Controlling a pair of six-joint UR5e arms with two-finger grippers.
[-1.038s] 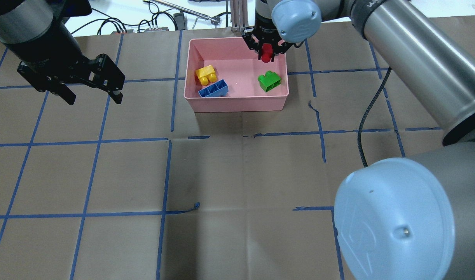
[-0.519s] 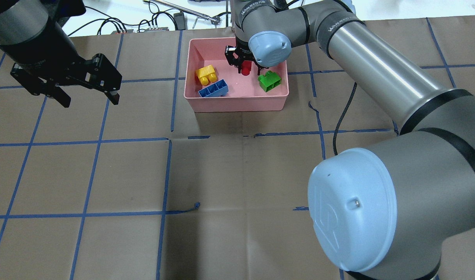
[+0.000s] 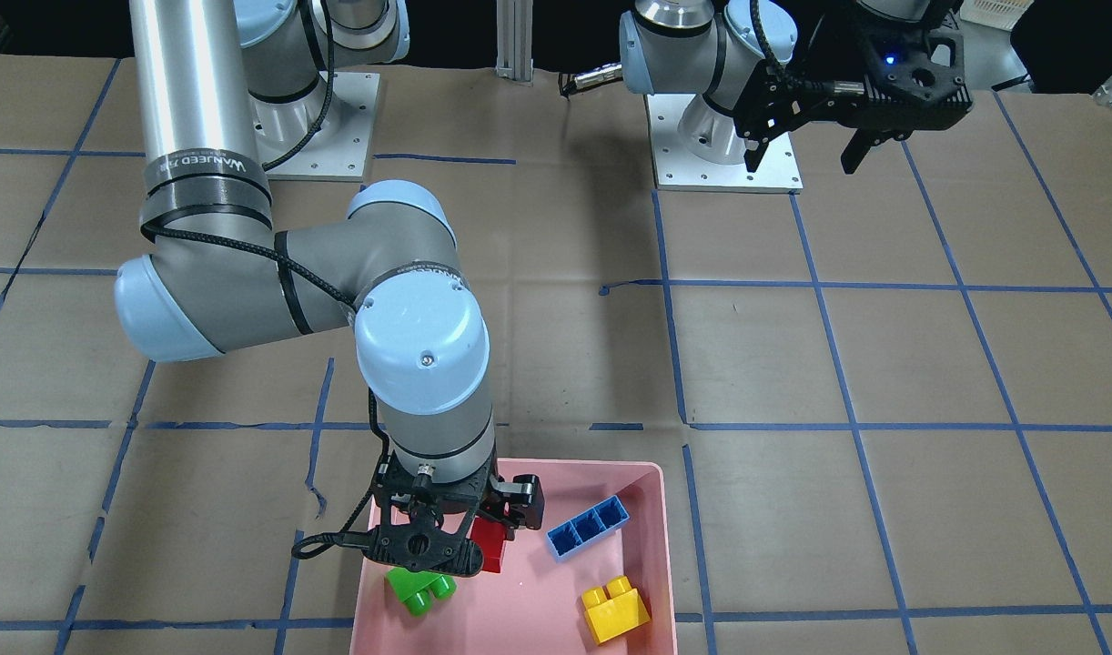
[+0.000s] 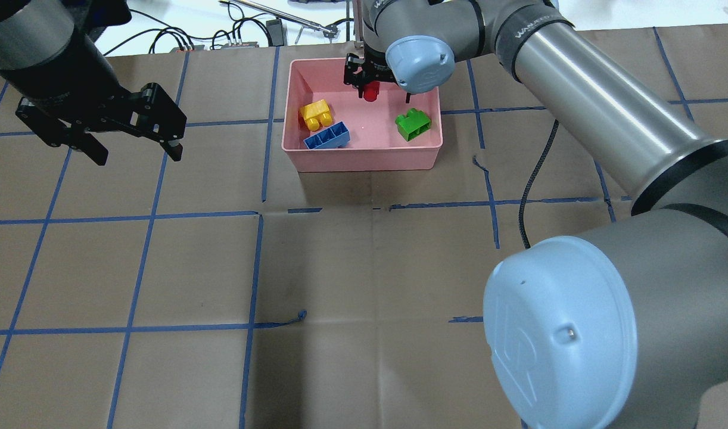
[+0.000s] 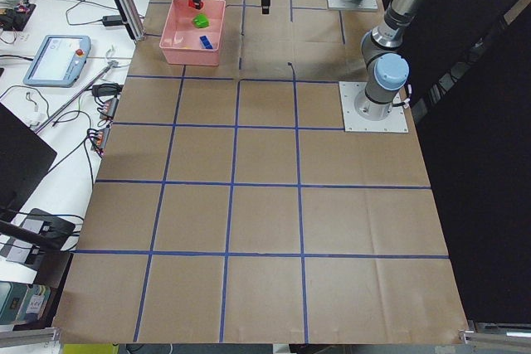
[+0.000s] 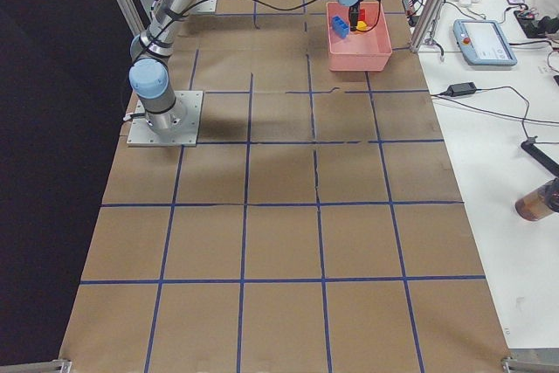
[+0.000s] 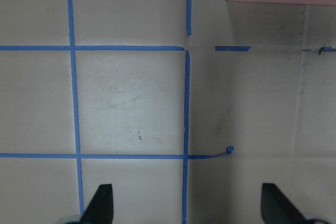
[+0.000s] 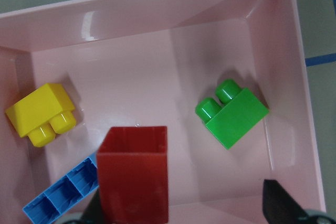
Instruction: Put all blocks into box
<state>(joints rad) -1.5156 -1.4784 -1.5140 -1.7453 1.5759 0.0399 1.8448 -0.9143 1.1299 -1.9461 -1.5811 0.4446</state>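
Observation:
The pink box stands at the far middle of the table. In it lie the yellow block, the long blue block and the green block. My right gripper hangs over the box near its far wall. In the right wrist view its jaws stand wide open. The red block sits against one finger, well apart from the other. I cannot tell whether it rests on the box floor. My left gripper is open and empty, above the table left of the box.
Blue tape lines cross the brown paper-covered table. Cables and a metal post lie just beyond the box's far rim. My right arm's big elbow fills the near right of the overhead view.
My right gripper carried the red block from the box's far right rim leftward over its middle, and its jaws now stand open. My left gripper shifted slightly left.

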